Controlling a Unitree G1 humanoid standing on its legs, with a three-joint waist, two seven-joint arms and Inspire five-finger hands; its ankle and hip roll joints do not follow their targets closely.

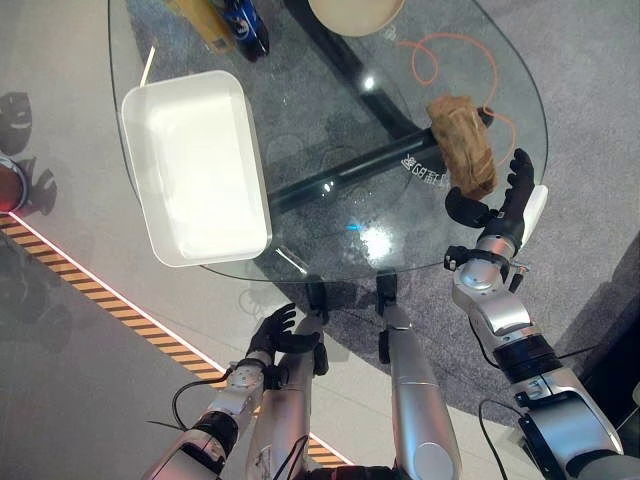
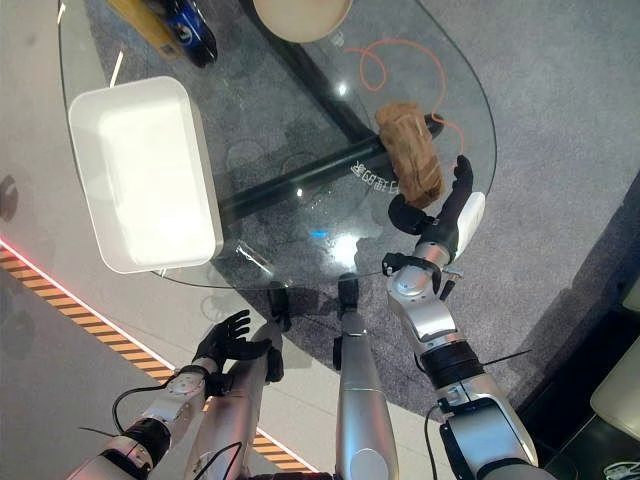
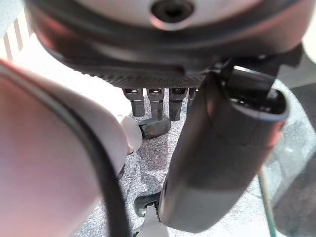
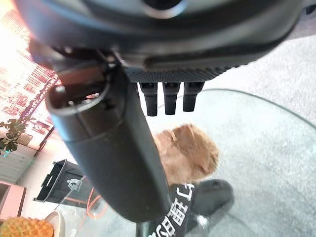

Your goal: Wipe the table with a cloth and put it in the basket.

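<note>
A crumpled brown cloth (image 1: 462,140) lies on the right side of the round glass table (image 1: 330,110). My right hand (image 1: 503,212) is at the table's right edge, just behind the cloth's near end, open with straight fingers beside the cloth and its thumb pointing left under that end. Whether it touches the cloth I cannot tell. In the right wrist view the cloth (image 4: 190,150) shows just past the fingers (image 4: 170,96). The white rectangular basket (image 1: 255,150) stands empty on the table's left side. My left hand (image 1: 285,340) hangs open below the table's near edge.
At the far left of the table lie a dark blue bottle (image 1: 240,25) and a yellow packet (image 1: 200,22). A beige bowl (image 1: 355,12) sits at the far edge. An orange cable (image 1: 450,50) loops beyond the cloth. Black-and-orange striped tape (image 1: 110,300) crosses the floor on the left.
</note>
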